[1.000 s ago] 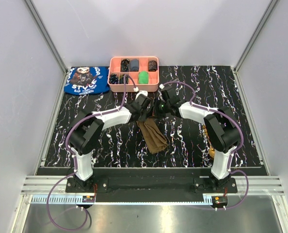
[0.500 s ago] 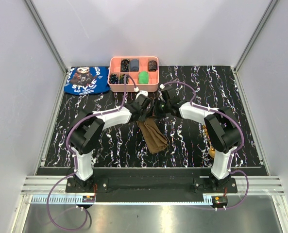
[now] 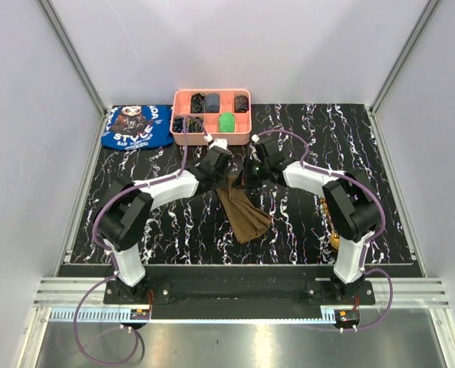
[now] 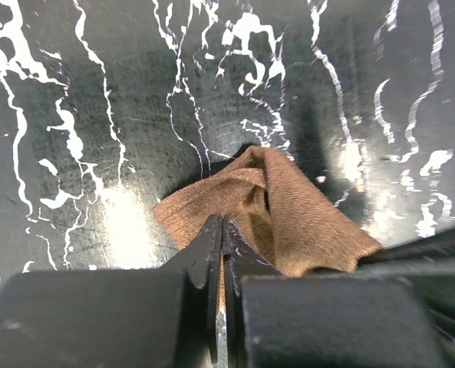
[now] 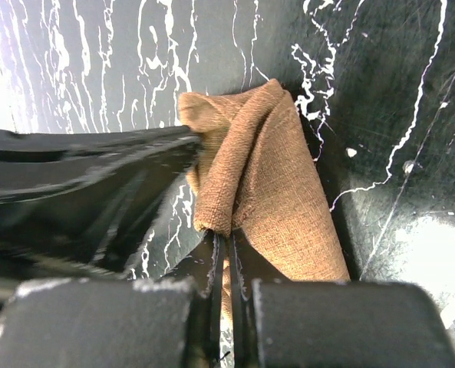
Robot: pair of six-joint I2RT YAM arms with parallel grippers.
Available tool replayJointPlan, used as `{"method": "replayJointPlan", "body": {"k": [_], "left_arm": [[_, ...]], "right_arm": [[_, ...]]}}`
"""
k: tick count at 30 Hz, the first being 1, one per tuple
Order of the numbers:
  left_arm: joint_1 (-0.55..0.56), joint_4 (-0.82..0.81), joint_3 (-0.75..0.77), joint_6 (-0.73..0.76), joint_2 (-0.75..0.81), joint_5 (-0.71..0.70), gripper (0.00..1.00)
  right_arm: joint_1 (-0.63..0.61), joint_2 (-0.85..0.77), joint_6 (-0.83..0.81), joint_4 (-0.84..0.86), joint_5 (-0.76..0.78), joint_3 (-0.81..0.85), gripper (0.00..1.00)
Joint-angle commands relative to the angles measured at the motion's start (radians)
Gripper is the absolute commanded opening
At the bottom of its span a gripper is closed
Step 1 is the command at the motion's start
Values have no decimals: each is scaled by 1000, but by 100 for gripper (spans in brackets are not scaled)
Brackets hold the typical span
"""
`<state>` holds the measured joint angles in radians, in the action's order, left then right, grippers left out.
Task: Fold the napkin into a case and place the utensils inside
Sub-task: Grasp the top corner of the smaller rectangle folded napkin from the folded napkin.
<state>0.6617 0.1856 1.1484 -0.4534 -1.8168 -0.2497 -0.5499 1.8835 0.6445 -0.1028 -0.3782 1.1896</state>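
Observation:
The olive-brown napkin (image 3: 245, 211) lies bunched in a long strip at the middle of the black marbled table. Its far end is lifted between both grippers. My left gripper (image 3: 225, 178) is shut on a corner of the napkin (image 4: 288, 215), with cloth pinched between its fingertips (image 4: 212, 238). My right gripper (image 3: 248, 179) is shut on the neighbouring edge of the napkin (image 5: 273, 176), which drapes over its fingertips (image 5: 246, 245). The two grippers nearly touch. A gold-brown utensil (image 3: 333, 239) shows partly at the right, beside the right arm; the rest of the utensils is hidden behind that arm.
A pink compartment tray (image 3: 212, 136) with small dark and green items stands at the back centre. A blue printed cloth (image 3: 137, 126) lies at the back left. Grey walls close the table in on three sides.
My left gripper has closed onto the napkin's corner and its arm has shifted slightly left. The napkin's far end is now raised and spread a little. The right arm has hardly moved.

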Motion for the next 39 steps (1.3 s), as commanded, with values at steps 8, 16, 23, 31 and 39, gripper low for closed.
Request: {"method": "replayJointPlan", "body": {"k": [8, 16, 23, 31, 39], "left_arm": [[-25, -123, -35, -34, 76, 86, 0], [-36, -156, -59, -45, 88, 118, 0], [-36, -169, -91, -65, 93, 122, 0], [-54, -152, -98, -70, 90, 116, 0], [-76, -135, -88, -80, 76, 127, 0]], "right_arm": [[-65, 84, -32, -80, -10, 96, 0], [-84, 173, -72, -166, 18, 197, 0], [-79, 222, -33, -112, 44, 257, 0], [-56, 240, -43, -38, -10, 283, 12], [-53, 95, -106, -40, 13, 170, 31]]}}
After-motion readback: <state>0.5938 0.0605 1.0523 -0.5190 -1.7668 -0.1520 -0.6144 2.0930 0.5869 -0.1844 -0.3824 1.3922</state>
